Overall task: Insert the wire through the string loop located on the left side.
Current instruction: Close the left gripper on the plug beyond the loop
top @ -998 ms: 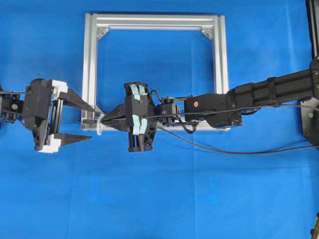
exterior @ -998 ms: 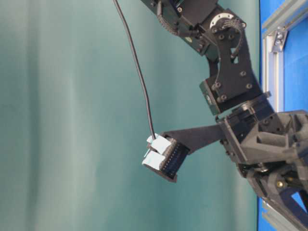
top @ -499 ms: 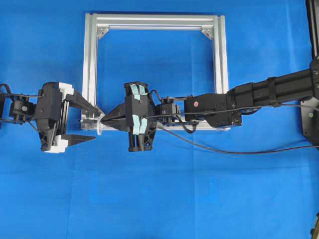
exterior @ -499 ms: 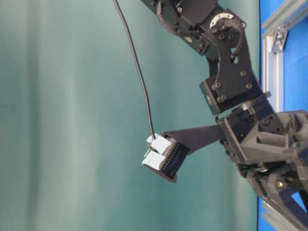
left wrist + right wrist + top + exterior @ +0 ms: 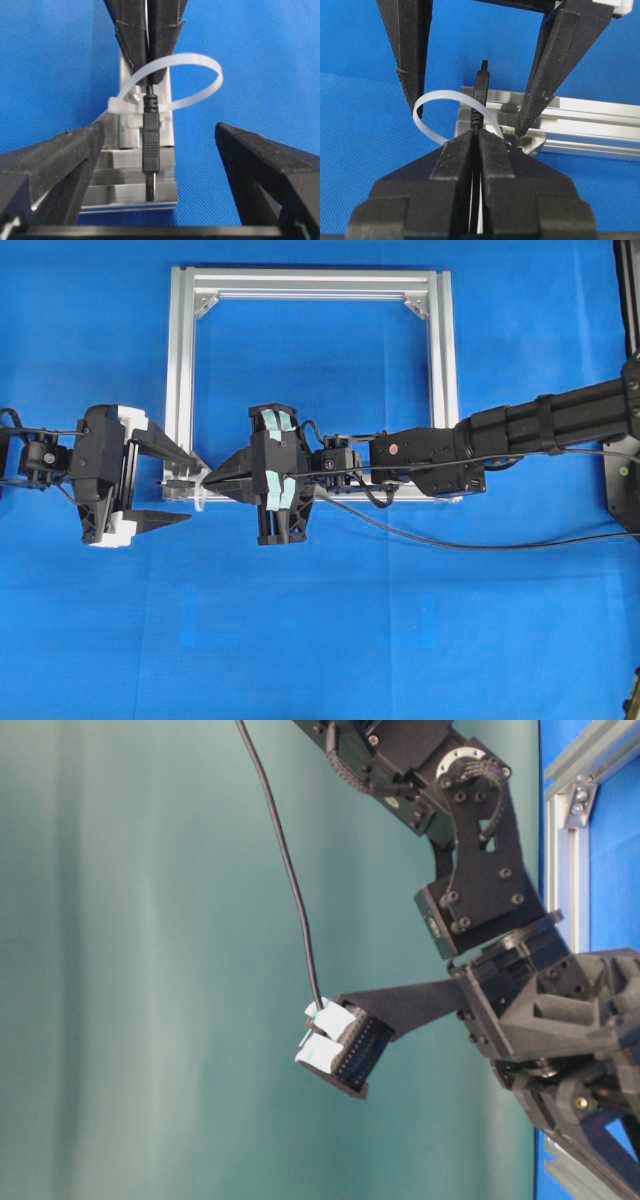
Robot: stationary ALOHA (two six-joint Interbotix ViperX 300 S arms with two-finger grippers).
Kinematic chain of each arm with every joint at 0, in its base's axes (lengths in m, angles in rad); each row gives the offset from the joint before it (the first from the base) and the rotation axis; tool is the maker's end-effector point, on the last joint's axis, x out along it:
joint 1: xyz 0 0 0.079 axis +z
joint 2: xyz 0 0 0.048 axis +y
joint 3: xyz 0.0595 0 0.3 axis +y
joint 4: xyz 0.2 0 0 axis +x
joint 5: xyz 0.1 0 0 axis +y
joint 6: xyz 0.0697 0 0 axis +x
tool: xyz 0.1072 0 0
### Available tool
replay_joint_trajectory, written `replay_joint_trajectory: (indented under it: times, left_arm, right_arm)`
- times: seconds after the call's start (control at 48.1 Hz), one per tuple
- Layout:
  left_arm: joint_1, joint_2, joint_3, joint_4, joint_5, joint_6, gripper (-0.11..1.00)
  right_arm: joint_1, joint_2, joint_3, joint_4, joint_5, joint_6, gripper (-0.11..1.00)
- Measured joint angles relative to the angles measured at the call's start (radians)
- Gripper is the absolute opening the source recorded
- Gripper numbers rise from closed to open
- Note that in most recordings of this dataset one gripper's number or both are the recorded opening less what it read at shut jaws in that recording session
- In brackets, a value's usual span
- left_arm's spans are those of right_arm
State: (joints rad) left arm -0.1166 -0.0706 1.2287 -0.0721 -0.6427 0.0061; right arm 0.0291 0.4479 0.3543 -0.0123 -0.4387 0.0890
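Note:
The whitish string loop [image 5: 212, 70] stands at the front left corner of the aluminium frame [image 5: 180, 360]. My right gripper [image 5: 477, 136] is shut on the black wire [image 5: 481, 85] just behind its plug. The plug [image 5: 151, 150] pokes through the loop, silvery tip toward the left wrist camera. My left gripper [image 5: 160, 131] is open, one finger [image 5: 75, 150] on each side of the plug and apart from it. From overhead, the left gripper [image 5: 190, 488] faces the right gripper [image 5: 208, 483] across the string loop [image 5: 200, 498].
The slack wire [image 5: 450, 540] trails right over the blue table below the right arm [image 5: 520, 430]. The frame's front rail [image 5: 590, 117] lies just right of the loop. In the table-level view a cable [image 5: 290, 870] hangs down to a taped wrist camera [image 5: 335, 1045].
The left gripper moved right towards the frame corner, bringing its open fingers around the plug, then stayed still for the last half second. The right gripper and wire have not moved.

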Motion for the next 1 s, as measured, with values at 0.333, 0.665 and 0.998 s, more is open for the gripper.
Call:
replay_joint_trajectory:
  times: [0.333,0.665,0.998]
  left_arm:
    - [-0.002,0.002,-0.002,0.0,0.0,0.0,0.88]
    - [0.0,-0.02,0.003,0.002,-0.046,0.015,0.44]
    - [0.003,-0.044,0.023,0.002,-0.057,0.009,0.08]
  right_arm:
    - [0.0,0.0,0.0,0.0,-0.002,0.0,0.0]
    - [0.0,0.0,0.0,0.0,0.0,0.0,0.0]
    - [0.002,0.0,-0.002,0.0,-0.002,0.0,0.0]
